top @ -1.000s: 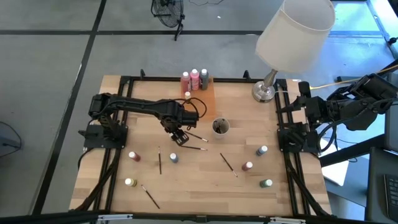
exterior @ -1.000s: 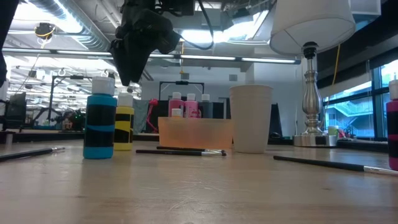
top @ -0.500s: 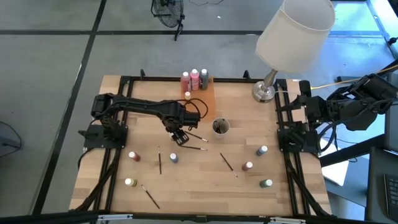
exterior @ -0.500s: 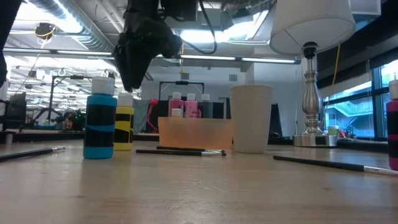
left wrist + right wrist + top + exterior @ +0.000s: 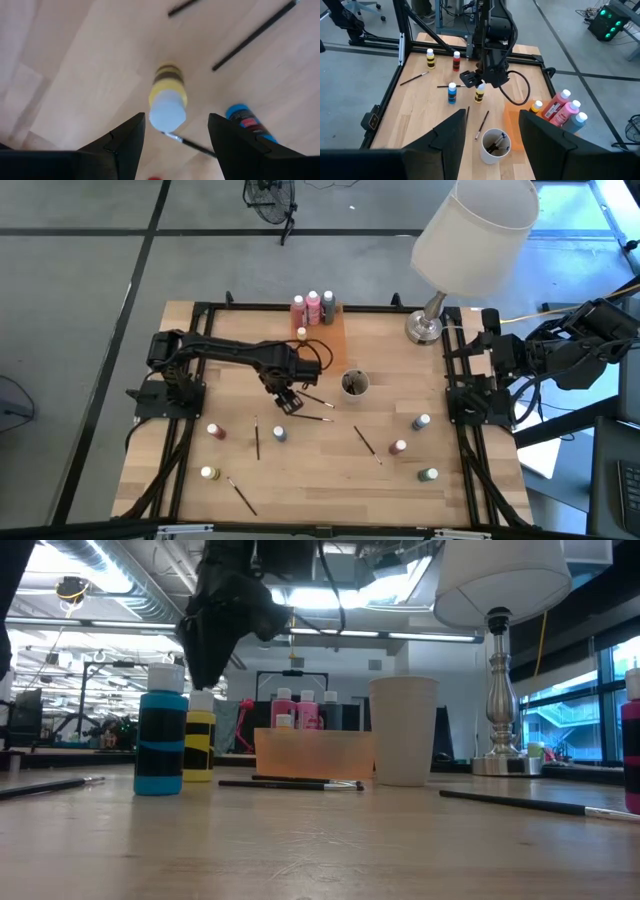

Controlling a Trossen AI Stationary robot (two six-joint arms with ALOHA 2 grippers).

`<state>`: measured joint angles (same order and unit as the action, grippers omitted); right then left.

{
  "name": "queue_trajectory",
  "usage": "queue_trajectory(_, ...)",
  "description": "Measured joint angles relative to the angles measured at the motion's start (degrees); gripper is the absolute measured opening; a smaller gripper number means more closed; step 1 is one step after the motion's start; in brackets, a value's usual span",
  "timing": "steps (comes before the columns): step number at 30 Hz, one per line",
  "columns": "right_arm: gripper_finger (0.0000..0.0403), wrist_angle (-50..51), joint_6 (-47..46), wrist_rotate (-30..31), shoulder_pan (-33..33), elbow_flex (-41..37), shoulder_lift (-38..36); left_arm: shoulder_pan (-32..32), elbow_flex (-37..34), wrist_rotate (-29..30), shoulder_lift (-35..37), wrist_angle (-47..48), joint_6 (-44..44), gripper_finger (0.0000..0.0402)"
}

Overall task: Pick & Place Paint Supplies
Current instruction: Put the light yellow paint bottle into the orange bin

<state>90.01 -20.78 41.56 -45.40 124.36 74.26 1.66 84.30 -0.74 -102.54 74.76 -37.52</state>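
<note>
My left gripper (image 5: 288, 396) is open and hangs over the table's middle, pointing down. An upright yellow paint bottle with a white cap (image 5: 167, 102) stands on the table below it, between the two fingers, untouched. It also shows in the low view (image 5: 200, 735) and the right wrist view (image 5: 480, 93). A blue bottle (image 5: 247, 121) stands close by. Thin dark paintbrushes (image 5: 318, 417) lie beside the gripper. My right gripper (image 5: 492, 122) is open and empty, off the table's right edge.
An orange tray (image 5: 322, 338) at the far middle holds pink and grey bottles (image 5: 313, 305). A white cup (image 5: 354, 384) holds brushes. More bottles (image 5: 214, 430) (image 5: 398, 447) and brushes (image 5: 365, 442) lie scattered near the front. A lamp (image 5: 428, 325) stands at the far right.
My left gripper has come down a little toward the yellow bottle and has stayed open.
</note>
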Motion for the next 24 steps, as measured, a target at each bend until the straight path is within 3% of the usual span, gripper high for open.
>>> queue_trajectory(24, 0.0187, 0.0, 0.7, 1.8, 3.5, 0.0, 0.0, 0.8, -3.4, -0.5, 0.0, -3.3, 1.8, 0.0214)
